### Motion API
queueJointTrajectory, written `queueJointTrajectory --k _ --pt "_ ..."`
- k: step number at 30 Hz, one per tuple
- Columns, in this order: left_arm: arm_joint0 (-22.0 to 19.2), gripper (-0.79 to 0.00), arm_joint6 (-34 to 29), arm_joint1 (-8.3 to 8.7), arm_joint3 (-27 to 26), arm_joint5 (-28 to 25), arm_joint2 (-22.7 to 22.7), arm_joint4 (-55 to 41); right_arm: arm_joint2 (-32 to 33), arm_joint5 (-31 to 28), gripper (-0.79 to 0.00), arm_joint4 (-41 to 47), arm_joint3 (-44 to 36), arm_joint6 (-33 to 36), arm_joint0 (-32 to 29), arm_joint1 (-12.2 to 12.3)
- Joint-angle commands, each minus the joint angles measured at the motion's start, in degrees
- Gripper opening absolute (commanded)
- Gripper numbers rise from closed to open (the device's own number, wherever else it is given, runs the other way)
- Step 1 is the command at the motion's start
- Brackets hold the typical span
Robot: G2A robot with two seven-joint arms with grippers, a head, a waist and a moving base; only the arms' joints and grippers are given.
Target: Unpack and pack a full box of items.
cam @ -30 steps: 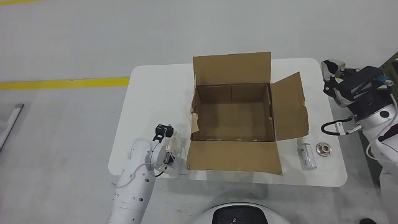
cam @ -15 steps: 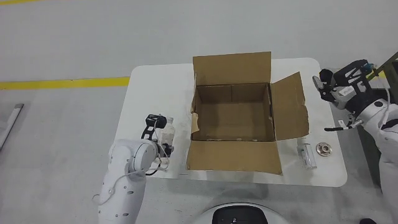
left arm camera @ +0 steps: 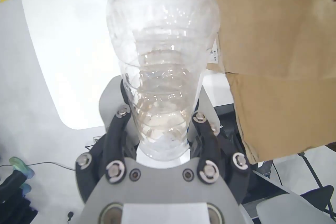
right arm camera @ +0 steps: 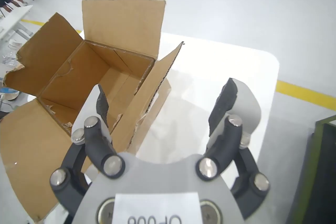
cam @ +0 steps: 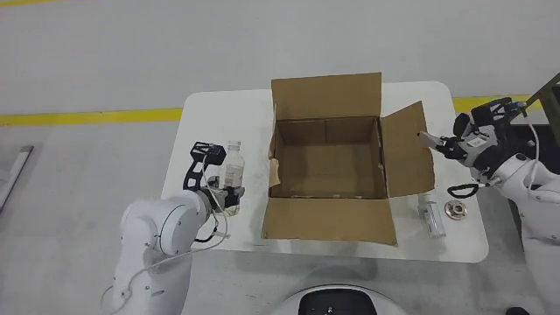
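An open cardboard box (cam: 328, 96) stands in the middle of the white table (cam: 210, 114), its flaps spread and its inside bare. To the left of the box, my left gripper (cam: 227, 196) is shut on the base of a clear plastic bottle (cam: 233, 166) and holds it above the table. In the left wrist view the bottle (left arm camera: 162, 46) points away from the gripper (left arm camera: 161, 117), close beside the box wall (left arm camera: 275, 25). My right gripper (cam: 440, 143) hangs open with nothing in it just beyond the box's right flap. The right wrist view looks past this gripper (right arm camera: 165, 93) into the box (right arm camera: 123, 22).
A small clear bottle (cam: 430, 217) lies on the table to the right of the box's front corner. A round metal part (cam: 454, 210) sits beside it. A dark green frame (right arm camera: 323, 156) stands off the table's right end.
The left gripper has lifted the bottle from the table by the box's front left corner and carried it back and left. The right gripper has come forward toward the right flap.
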Motion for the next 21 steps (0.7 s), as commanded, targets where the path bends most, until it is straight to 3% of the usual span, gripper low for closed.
queueJointTrajectory --k 1,5,6,7,8,9,10,21 --pt "-0.24 -0.785 -0.25 0.1 -1.34 0.06 -0.45 -0.86 -1.15 1.67 0.0 2.38 1.18 0.28 0.12 -0.06" --pt "-0.51 -0.785 -0.54 0.34 -3.12 0.13 -1.1 -2.26 -3.29 5.98 0.0 6.59 3.73 -0.31 0.46 -0.27" --pt "-0.52 -0.785 -0.7 0.4 -3.31 0.15 -1.18 -2.55 -3.71 6.84 -0.095 7.6 4.21 -0.51 0.57 -0.31" --pt "-0.54 -0.785 -0.85 0.46 -3.4 0.15 -1.24 -2.69 -4.13 7.57 -0.385 8.72 4.65 -0.63 0.66 -0.34" --pt "-0.54 -0.785 -0.85 0.46 -3.4 0.15 -1.24 -2.69 -4.52 8.04 -0.597 9.68 5.0 -0.6 0.72 -0.36" --pt "-0.54 -0.785 -0.85 0.46 -3.4 0.15 -1.24 -2.69 -4.76 8.51 -0.665 10.2 5.19 -0.49 0.79 -0.34" --pt "-0.54 -0.785 -0.85 0.46 -3.4 0.15 -1.24 -2.69 -5.02 8.81 -0.785 10.95 5.34 -0.39 0.8 -0.32" --pt "-0.54 -0.785 -0.85 0.46 -3.4 0.15 -1.24 -2.69 -5.21 9.07 -0.785 11.59 5.53 -0.16 0.78 -0.29"
